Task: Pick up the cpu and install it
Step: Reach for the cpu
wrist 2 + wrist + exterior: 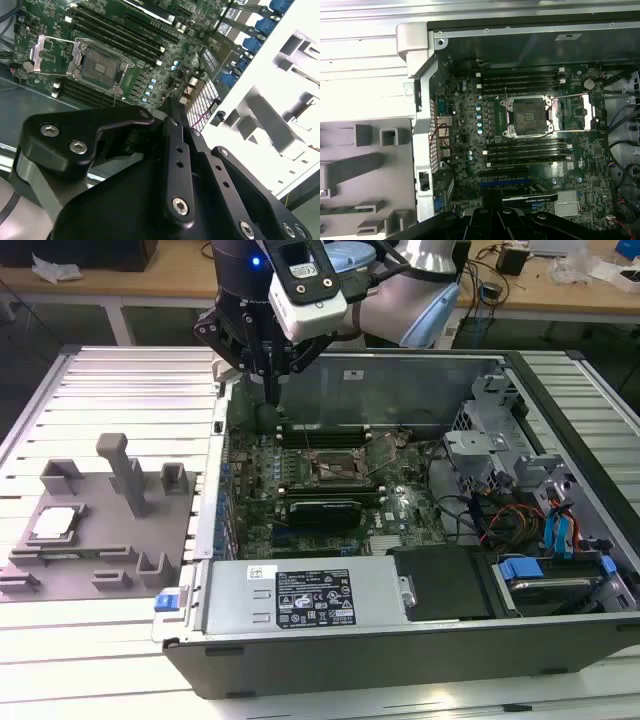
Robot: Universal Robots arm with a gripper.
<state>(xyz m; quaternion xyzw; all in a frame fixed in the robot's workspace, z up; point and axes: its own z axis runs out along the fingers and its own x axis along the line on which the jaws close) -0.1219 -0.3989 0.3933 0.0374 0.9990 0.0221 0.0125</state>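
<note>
Exterior view: my jaws hang together, empty, over the motherboard [400,502]; the fixture [110,545] keeps the cpu [55,523] square for gripping.

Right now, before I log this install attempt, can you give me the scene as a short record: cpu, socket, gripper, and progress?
cpu: small square chip with a silver metal top, lying flat on the grey plastic fixture at the exterior view's left, outside the case
socket: black square socket frame on the green motherboard, latch plate swung open, no chip seated
gripper: black gripper, shut, holding nothing, above the motherboard's edge nearest the fixture
progress: cpu not yet picked up
</note>
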